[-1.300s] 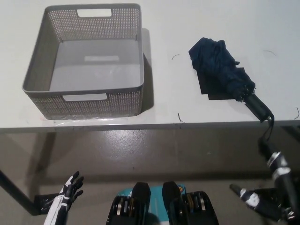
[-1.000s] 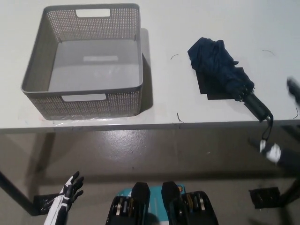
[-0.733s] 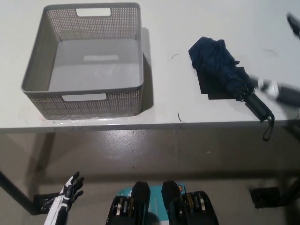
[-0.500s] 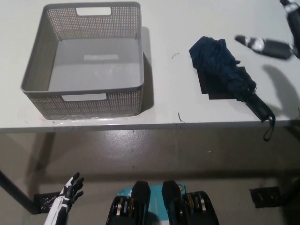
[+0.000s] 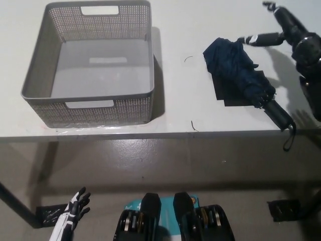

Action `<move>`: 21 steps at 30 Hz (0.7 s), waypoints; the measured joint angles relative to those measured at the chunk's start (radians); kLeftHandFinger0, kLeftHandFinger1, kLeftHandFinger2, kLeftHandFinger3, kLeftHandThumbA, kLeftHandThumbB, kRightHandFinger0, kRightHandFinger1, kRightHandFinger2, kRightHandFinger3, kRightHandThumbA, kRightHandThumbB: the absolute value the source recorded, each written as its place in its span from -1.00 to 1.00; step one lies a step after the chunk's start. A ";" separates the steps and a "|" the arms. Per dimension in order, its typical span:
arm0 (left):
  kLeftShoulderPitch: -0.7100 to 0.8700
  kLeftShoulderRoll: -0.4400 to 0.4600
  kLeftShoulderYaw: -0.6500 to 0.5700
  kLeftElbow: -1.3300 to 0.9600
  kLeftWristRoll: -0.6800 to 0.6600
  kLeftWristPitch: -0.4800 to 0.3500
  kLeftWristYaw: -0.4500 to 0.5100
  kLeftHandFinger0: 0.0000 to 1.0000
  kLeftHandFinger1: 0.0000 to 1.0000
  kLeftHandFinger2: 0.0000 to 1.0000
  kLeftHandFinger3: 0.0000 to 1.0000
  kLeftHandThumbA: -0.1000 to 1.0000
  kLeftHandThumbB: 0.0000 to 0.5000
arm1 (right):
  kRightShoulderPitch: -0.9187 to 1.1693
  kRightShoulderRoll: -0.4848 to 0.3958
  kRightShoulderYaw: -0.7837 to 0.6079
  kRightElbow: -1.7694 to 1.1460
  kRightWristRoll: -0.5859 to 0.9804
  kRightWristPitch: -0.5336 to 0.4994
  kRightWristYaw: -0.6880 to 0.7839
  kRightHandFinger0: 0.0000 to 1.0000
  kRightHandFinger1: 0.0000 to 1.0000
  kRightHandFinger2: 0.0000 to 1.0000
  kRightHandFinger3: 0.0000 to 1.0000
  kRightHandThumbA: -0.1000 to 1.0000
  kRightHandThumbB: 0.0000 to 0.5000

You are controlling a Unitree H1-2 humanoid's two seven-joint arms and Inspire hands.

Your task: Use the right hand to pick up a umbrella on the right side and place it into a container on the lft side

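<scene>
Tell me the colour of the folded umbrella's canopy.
Dark navy blue umbrella, with a black handle; the head view shows it.

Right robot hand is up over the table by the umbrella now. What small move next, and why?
Probably lower the right robot hand toward you and slightly left onto the folded navy umbrella. Its fingers are spread beyond the canopy's far end, holding nothing, and the umbrella lies flat on the white table, handle at the near edge. The left robot hand rests low.
</scene>
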 measured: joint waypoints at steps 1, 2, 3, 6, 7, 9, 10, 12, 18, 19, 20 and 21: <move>0.002 -0.001 0.000 0.000 0.000 0.000 0.000 1.00 1.00 1.00 1.00 1.00 -0.23 | -0.022 0.008 0.012 0.061 -0.003 0.002 -0.002 1.00 1.00 1.00 1.00 1.00 0.98; 0.003 -0.001 0.000 0.000 0.000 0.000 0.000 1.00 1.00 1.00 1.00 1.00 -0.23 | -0.038 0.014 0.020 0.106 -0.004 0.002 -0.005 1.00 1.00 1.00 1.00 0.99 1.00; 0.003 -0.001 0.000 -0.001 0.000 -0.001 0.000 1.00 1.00 1.00 1.00 1.00 -0.23 | -0.063 0.024 0.030 0.171 -0.007 0.004 -0.009 1.00 1.00 1.00 1.00 0.99 0.96; 0.002 -0.001 0.000 -0.003 0.000 -0.006 -0.001 1.00 1.00 1.00 1.00 1.00 -0.20 | -0.115 0.049 0.048 0.293 -0.011 0.004 -0.024 1.00 1.00 1.00 1.00 1.00 0.85; 0.002 -0.001 0.000 -0.005 0.000 -0.009 -0.001 1.00 1.00 1.00 1.00 1.00 -0.19 | -0.130 0.060 0.054 0.322 -0.011 0.004 -0.032 1.00 1.00 1.00 1.00 1.00 0.84; 0.002 -0.001 0.000 -0.006 0.000 -0.011 -0.002 1.00 1.00 1.00 1.00 1.00 -0.20 | -0.141 0.076 0.072 0.356 -0.016 0.004 -0.038 1.00 1.00 1.00 1.00 0.98 0.91; 0.002 -0.001 0.000 -0.006 0.000 -0.012 -0.002 1.00 1.00 1.00 1.00 1.00 -0.20 | -0.142 0.083 0.082 0.366 -0.018 0.004 -0.042 1.00 1.00 1.00 1.00 0.98 0.91; 0.003 -0.001 0.000 -0.007 0.000 -0.015 -0.004 1.00 1.00 1.00 1.00 1.00 -0.20 | -0.141 0.101 0.103 0.390 -0.026 0.004 -0.050 1.00 1.00 1.00 1.00 0.88 0.87; 0.000 -0.001 -0.002 -0.026 -0.001 -0.017 -0.009 1.00 1.00 1.00 1.00 1.00 -0.20 | -0.113 0.131 0.138 0.417 -0.035 0.004 -0.061 1.00 1.00 1.00 1.00 0.93 1.00; -0.002 -0.001 -0.002 -0.028 -0.003 -0.017 -0.011 1.00 1.00 1.00 1.00 1.00 -0.21 | -0.103 0.134 0.143 0.419 -0.036 0.004 -0.064 1.00 1.00 1.00 1.00 0.91 1.00; -0.005 -0.001 -0.002 -0.030 -0.003 -0.017 -0.013 1.00 1.00 1.00 1.00 1.00 -0.20 | -0.093 0.138 0.146 0.422 -0.036 0.004 -0.068 1.00 1.00 1.00 1.00 0.93 1.00; -0.009 -0.001 -0.002 -0.033 -0.004 -0.017 -0.016 1.00 1.00 1.00 1.00 1.00 -0.20 | -0.084 0.141 0.150 0.424 -0.036 0.004 -0.071 1.00 1.00 1.00 1.00 0.93 1.00</move>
